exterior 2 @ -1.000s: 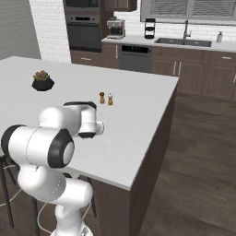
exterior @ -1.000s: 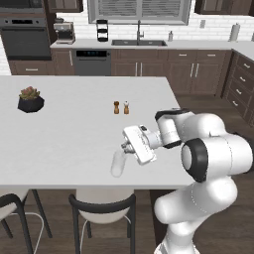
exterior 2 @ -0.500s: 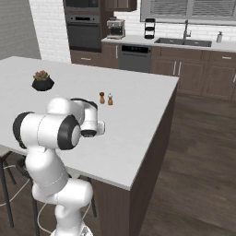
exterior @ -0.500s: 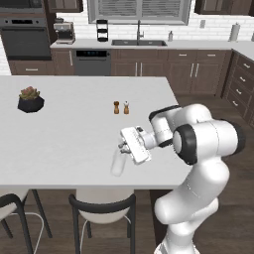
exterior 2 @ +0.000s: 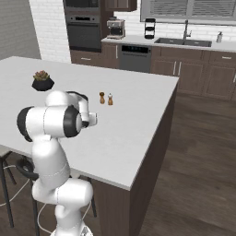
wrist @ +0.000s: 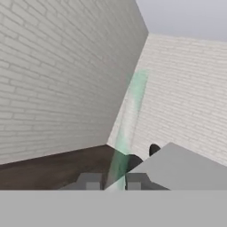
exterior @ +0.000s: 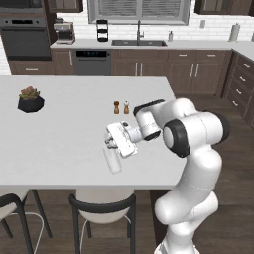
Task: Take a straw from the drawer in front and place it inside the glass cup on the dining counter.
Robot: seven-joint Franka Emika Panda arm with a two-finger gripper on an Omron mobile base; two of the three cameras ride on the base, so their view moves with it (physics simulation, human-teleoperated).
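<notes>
Dark cabinets (exterior: 196, 74), white brick wall (wrist: 53, 75)

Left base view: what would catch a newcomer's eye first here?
The big white arm bends over the dining counter, reaching just above the glass cup near the front edge. In the hand view, the gripper pinches a pale straw. A potted plant sits at left.

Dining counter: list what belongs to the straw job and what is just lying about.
Job: straw, pinched in the tool; glass cup; dining counter.
Lying about: potted plant; two shakers.
</notes>
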